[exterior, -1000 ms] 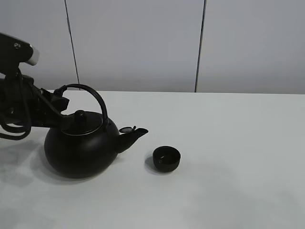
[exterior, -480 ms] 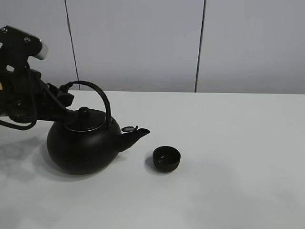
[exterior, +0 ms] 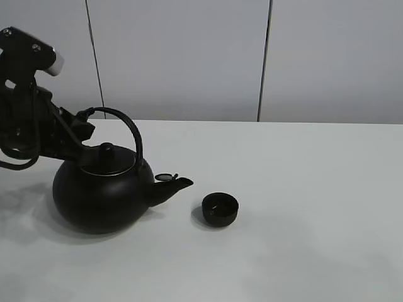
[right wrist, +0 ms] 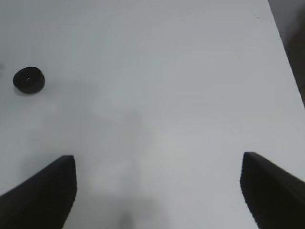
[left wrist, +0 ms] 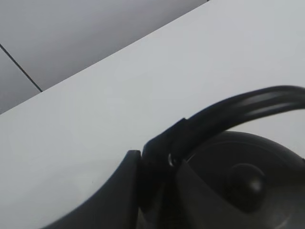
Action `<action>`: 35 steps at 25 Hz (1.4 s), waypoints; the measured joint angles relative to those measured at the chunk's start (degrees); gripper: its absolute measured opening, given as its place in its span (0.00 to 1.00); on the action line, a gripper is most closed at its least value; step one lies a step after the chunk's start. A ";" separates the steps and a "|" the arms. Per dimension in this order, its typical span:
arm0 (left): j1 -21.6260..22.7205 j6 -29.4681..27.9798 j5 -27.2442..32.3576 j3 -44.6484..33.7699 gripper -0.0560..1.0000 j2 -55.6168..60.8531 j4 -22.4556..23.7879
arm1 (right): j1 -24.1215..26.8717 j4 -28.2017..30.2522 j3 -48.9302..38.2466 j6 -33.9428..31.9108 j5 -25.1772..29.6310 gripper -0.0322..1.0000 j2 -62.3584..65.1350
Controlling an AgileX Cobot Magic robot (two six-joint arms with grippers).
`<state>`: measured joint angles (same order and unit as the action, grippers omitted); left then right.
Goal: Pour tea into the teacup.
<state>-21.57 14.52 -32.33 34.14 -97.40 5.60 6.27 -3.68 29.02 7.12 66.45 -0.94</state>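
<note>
A big round black kettle (exterior: 101, 198) with a hoop handle (exterior: 129, 129) stands at the table's left, its spout (exterior: 176, 184) pointing right. My left gripper (exterior: 84, 128) is shut on the handle's left end. In the left wrist view the left gripper (left wrist: 159, 162) clamps the handle (left wrist: 233, 107) to the left of the lid knob (left wrist: 245, 181). The small black teacup (exterior: 220, 209) sits apart, right of the spout, and also shows in the right wrist view (right wrist: 28, 79). No tea stream shows. My right gripper (right wrist: 157, 191) is open and empty above bare table, far from the cup.
The white table (exterior: 315, 189) runs wide to the right of the cup. Its side edge (right wrist: 286, 52) shows in the right wrist view. Grey wall panels (exterior: 189, 56) stand behind the table.
The kettle has shifted a little left and lower with my left gripper. Its spout now sits farther from the teacup. The cup has not moved.
</note>
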 joint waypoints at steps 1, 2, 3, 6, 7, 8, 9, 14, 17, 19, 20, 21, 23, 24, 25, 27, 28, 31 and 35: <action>0.00 0.18 0.18 0.00 0.17 0.12 0.05 | -0.35 0.00 0.00 0.00 0.00 0.65 0.00; 0.00 0.23 0.29 0.00 0.17 0.12 0.05 | -0.90 0.00 0.00 0.00 0.00 0.65 0.00; 0.00 0.23 0.28 0.00 0.17 0.16 0.05 | -1.46 0.00 0.00 0.00 0.00 0.65 0.00; 0.00 0.23 0.40 0.00 0.17 0.19 0.05 | -2.52 0.00 0.00 0.00 0.00 0.65 0.00; 0.00 0.23 0.40 0.00 0.17 0.26 0.05 | -2.52 0.00 0.00 0.00 0.00 0.65 0.00; 0.00 0.23 0.53 0.00 0.17 0.37 0.05 | -2.52 0.00 0.00 -0.04 0.00 0.65 0.00; 0.00 0.23 0.68 0.00 0.17 0.58 0.05 | -2.52 0.00 0.00 -0.04 0.00 0.65 0.00; 0.00 -1.97 -0.67 0.00 0.17 1.38 0.17 | -2.52 0.11 0.00 -0.28 0.00 0.65 0.00; 0.00 -3.53 -3.00 0.00 0.17 1.38 0.40 | -2.52 0.11 0.00 -0.41 0.00 0.65 0.00; 0.00 -4.00 -3.85 0.00 0.17 1.43 0.42 | -2.52 0.17 0.00 -0.41 0.00 0.65 0.00; 0.00 -4.12 -3.99 0.00 0.17 1.43 0.42 | -2.52 0.17 0.00 -0.41 0.00 0.65 0.00; 0.00 -4.19 -3.99 0.00 0.17 1.43 0.42 | -2.52 0.17 0.00 -0.41 0.00 0.65 0.00; 0.00 -4.19 -3.99 0.00 0.17 1.43 0.47 | -2.52 0.17 0.00 -0.46 0.00 0.65 0.00; 0.00 -4.19 -3.93 0.00 0.17 1.43 0.47 | -2.52 0.17 0.00 -0.46 0.00 0.65 0.00; 0.00 -4.13 -3.93 0.00 0.17 1.43 0.47 | -2.52 0.23 0.00 -0.52 0.00 0.65 0.00; 0.00 -3.67 -3.50 0.17 0.17 1.43 0.54 | -2.52 0.22 0.00 -0.65 0.00 0.65 0.00; -0.06 -3.22 -2.55 0.65 0.17 1.43 0.68 | -2.52 0.22 0.00 -0.71 0.00 0.65 0.00; -0.06 -2.33 0.66 2.76 0.17 1.43 2.50 | -2.52 0.22 0.00 -0.71 0.00 0.65 0.00; -0.06 -2.25 2.39 4.70 0.17 1.43 4.18 | -2.52 0.22 0.00 -0.76 0.00 0.65 0.00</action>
<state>-21.63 12.27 -29.94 38.84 -95.97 9.78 3.75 -3.46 29.02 6.36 66.45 -0.94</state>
